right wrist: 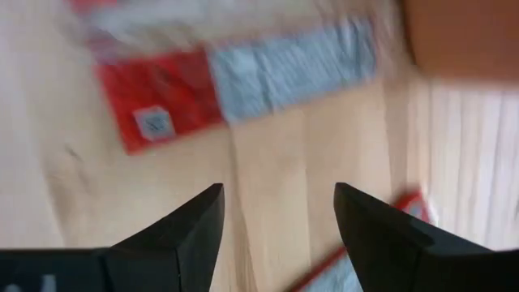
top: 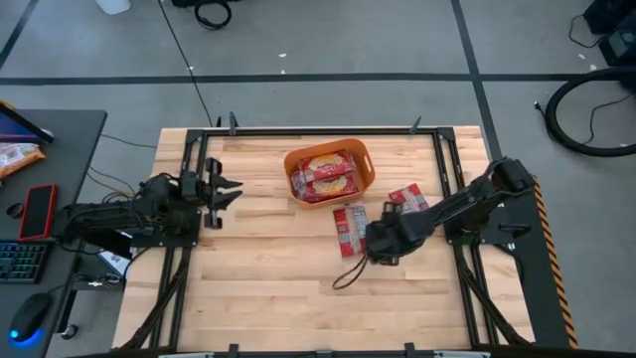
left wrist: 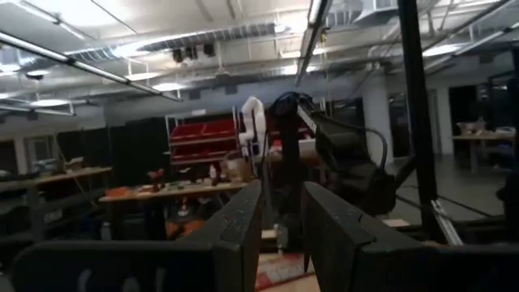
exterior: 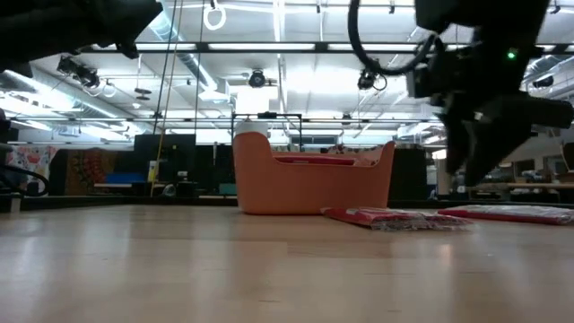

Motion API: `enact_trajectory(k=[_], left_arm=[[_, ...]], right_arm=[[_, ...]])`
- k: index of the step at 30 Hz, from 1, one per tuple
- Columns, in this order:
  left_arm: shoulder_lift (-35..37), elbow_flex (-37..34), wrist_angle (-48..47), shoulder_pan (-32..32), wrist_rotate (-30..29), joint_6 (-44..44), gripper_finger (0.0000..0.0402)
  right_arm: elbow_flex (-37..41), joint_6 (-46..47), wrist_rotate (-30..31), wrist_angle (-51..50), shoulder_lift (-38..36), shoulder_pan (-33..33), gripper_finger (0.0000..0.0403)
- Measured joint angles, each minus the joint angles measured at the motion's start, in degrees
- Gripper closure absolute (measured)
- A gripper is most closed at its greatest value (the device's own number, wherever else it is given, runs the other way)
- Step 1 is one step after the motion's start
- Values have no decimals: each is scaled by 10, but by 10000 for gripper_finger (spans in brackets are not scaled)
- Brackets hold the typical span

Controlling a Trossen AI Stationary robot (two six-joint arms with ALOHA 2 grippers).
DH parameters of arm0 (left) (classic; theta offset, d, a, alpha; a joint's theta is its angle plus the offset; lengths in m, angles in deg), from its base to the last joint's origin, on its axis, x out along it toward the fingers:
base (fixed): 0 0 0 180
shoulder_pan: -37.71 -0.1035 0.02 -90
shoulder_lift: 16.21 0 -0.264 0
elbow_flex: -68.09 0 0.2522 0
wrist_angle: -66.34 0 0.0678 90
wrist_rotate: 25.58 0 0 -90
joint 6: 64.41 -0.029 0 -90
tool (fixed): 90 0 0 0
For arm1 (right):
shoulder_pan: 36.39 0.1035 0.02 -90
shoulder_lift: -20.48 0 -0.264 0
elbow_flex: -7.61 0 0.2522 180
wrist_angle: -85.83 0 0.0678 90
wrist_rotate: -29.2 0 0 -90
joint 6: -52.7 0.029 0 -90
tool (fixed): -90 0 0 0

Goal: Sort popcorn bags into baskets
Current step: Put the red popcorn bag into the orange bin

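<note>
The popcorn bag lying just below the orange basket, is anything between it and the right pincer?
Nothing visible: the right pincer, open, sits beside the popcorn bag over bare table.

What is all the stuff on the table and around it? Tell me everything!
Basket: one, orange, at the far middle of the table.
Popcorn bags in the basket: at least two, red with yellow centres, lying flat.
Popcorn bags on the table: two, red and silvery; one just in front of the basket, one to its right.
Table: one, light wood with a black frame.
Side desk: one, dark, left of the table, with a keyboard, mouse and red phone.
Left claw: black, open, above the table's left side.
Right claw: black, open, above the bare wood beside the loose bags.
</note>
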Motion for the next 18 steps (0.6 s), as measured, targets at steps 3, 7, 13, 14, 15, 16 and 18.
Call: enact_trajectory(k=[3, 7, 13, 14, 15, 16, 18], left_arm=[[-7, 0, 4, 0, -16, 0, 308], [-14, 0, 3, 0, -52, 0, 308], [-19, 0, 9, 0, -70, -5, 308], [-19, 0, 13, 0, -70, -8, 308], [-19, 0, 15, 0, -70, -11, 308], [-19, 0, 15, 0, -70, -11, 308], [-19, 0, 15, 0, -70, -11, 308]], right_arm=[[46, 86, -20, -7, -27, -20, 166], [84, 175, -37, -42, -33, -57, 167], [100, 264, -63, -88, -33, -110, 167], [102, 269, -69, -86, -33, -115, 167], [104, 275, -71, -86, -33, -119, 167], [105, 279, -72, -86, -33, -123, 167], [105, 292, -80, -86, -33, -131, 167]])
